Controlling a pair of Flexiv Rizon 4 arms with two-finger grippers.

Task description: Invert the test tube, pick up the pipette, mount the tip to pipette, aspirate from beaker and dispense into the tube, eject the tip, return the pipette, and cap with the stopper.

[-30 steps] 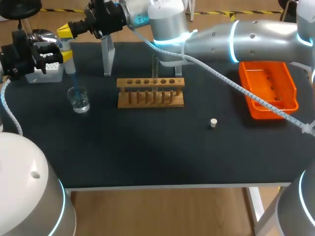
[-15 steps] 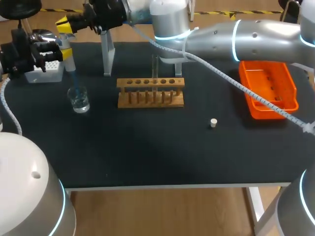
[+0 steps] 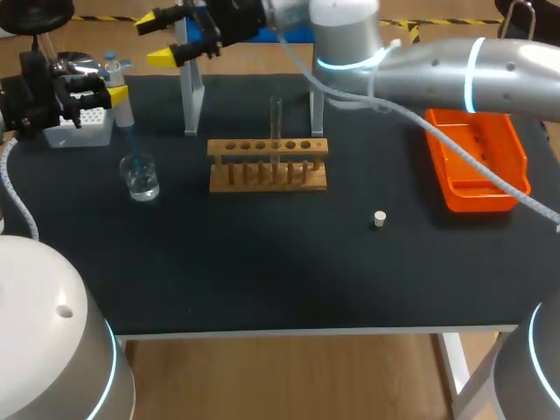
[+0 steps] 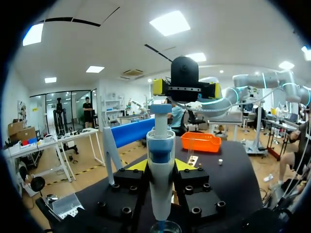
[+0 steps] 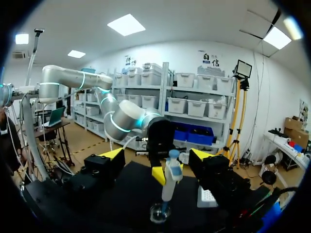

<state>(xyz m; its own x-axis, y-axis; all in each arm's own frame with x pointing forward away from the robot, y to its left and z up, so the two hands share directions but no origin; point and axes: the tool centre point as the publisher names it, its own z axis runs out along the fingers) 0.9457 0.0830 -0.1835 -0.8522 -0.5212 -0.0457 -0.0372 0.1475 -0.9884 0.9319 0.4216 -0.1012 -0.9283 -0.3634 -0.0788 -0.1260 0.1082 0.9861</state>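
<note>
Pipette [image 3: 118,91] sits at the upper left of the head view, upright, clamped between the left jaws. The jaws are closed on its white body from both sides; this is clearest in the left wrist view, with the pipette [image 4: 160,174] dead centre between the black finger blocks. Its blue tip runs down into the beaker [image 3: 140,178], which stands on the bench just below it in frame and holds clear liquid. In the right wrist view the pipette [image 5: 170,180] and beaker [image 5: 159,212] lie ahead of that arm's own fingers.

Right jaws are wide open and hold nothing, touch nothing. The right arm [image 3: 437,66] comes in from the right and crosses the top of the frame, so the jaws end at the top left, past the bench's far edge and apart from the pipette. In the left wrist view they face back from ahead of and above the pipette.

Tip box [image 3: 83,128] is at the left edge, just beside the pipette. A stand [image 3: 189,96] is right of it. Rack [image 3: 267,166] is at upper centre, with the tube [image 3: 276,122] upright in it. Stopper [image 3: 379,219] lies alone on the bench [image 3: 262,271], right of centre and well apart from the rack. Orange tray [image 3: 477,166] is at the right.
</note>
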